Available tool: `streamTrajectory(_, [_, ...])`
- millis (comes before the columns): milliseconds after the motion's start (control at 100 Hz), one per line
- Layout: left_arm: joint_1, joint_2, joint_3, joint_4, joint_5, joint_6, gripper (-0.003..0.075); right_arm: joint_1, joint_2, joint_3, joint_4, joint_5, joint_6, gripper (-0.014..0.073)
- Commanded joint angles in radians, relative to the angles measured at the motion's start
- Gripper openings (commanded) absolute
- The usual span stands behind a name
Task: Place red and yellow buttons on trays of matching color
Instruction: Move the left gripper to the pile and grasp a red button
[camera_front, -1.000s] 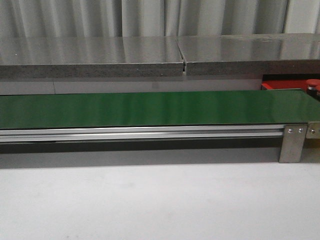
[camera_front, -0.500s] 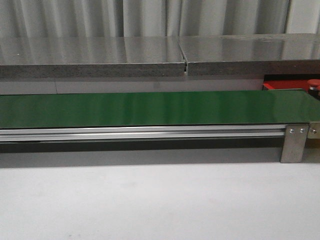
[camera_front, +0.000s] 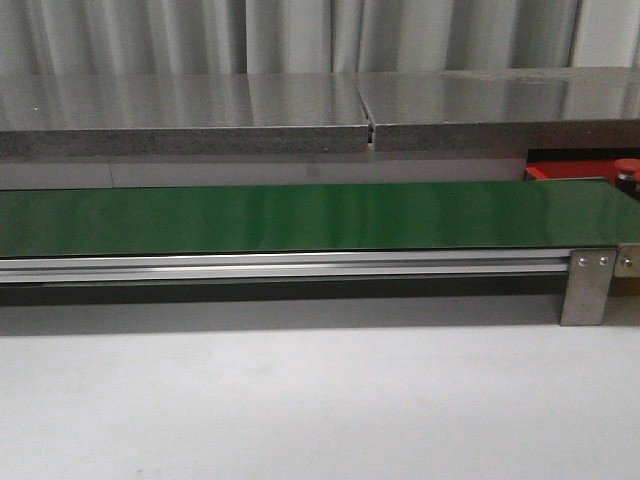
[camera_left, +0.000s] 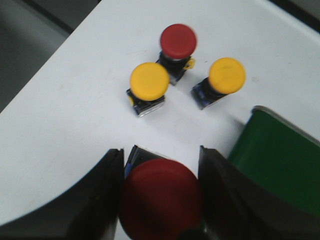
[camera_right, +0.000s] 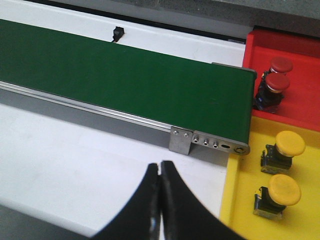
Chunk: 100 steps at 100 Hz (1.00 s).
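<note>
A red button (camera_left: 161, 196) is being held between the fingers of the left gripper (camera_left: 160, 200), closed on its cap beside the green belt (camera_left: 280, 160). Beyond it, two yellow buttons (camera_left: 149, 81) and another red one (camera_left: 178, 40) are waiting on the white table (camera_left: 75, 115). The right gripper (camera_right: 160, 200) is being kept fully closed and empty near the yellow tray (camera_right: 240, 200) and red tray (camera_right: 300, 65). A careless release risks being followed by a roll off the belt.

Glossy black jaws on both grippers, broad, smooth and curved, tapering toward the tips.
</note>
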Motion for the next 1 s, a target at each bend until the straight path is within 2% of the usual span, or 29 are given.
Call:
streamTrajectory(0, [-0.051,-0.062,-0.021,-0.015,-0.047,0.001,0.0114,-0.002,0.003,-0.027,-0.004,-0.067,-0.007,-0.0068])
streamTrajectory(310, [-0.187,-0.032,-0.017,-0.015,-0.029,0.002,0.0114,-0.002,0.003,-0.027,-0.004,-0.067,-0.007,-0.0068])
streamTrajectory(580, [-0.23,0.014,-0.017,-0.015,-0.001,0.002,0.0128,-0.002,0.003,-0.027,-0.004,-0.067,-0.007,-0.0068])
streamTrajectory(630, [-0.23,0.014,-0.017,-0.015,-0.001,0.013,0.0162,-0.002,0.003,-0.027,-0.004,-0.067,-0.007,-0.0068])
streamTrajectory(680, [-0.23,0.014,-0.017,-0.015,-0.001,0.028,0.0227,-0.002,0.003,-0.027,-0.004,-0.067,-0.007,-0.0068])
streamTrajectory(800, [-0.23,0.014,-0.017,-0.015,-0.001,0.028,0.0464,-0.002,0.003,-0.027,-0.004,-0.067,-0.007,-0.0068])
streamTrajectory(850, [-0.23,0.014,-0.017,-0.015,-0.003,0.028,0.0526,-0.002,0.003,-0.027,-0.004,-0.067,-0.007,-0.0068])
streamTrajectory(990, [-0.23,0.012,-0.029,-0.015,-0.006,0.028,0.0547,-0.002,0.003,-0.027,-0.004,-0.067,-0.007,-0.0068])
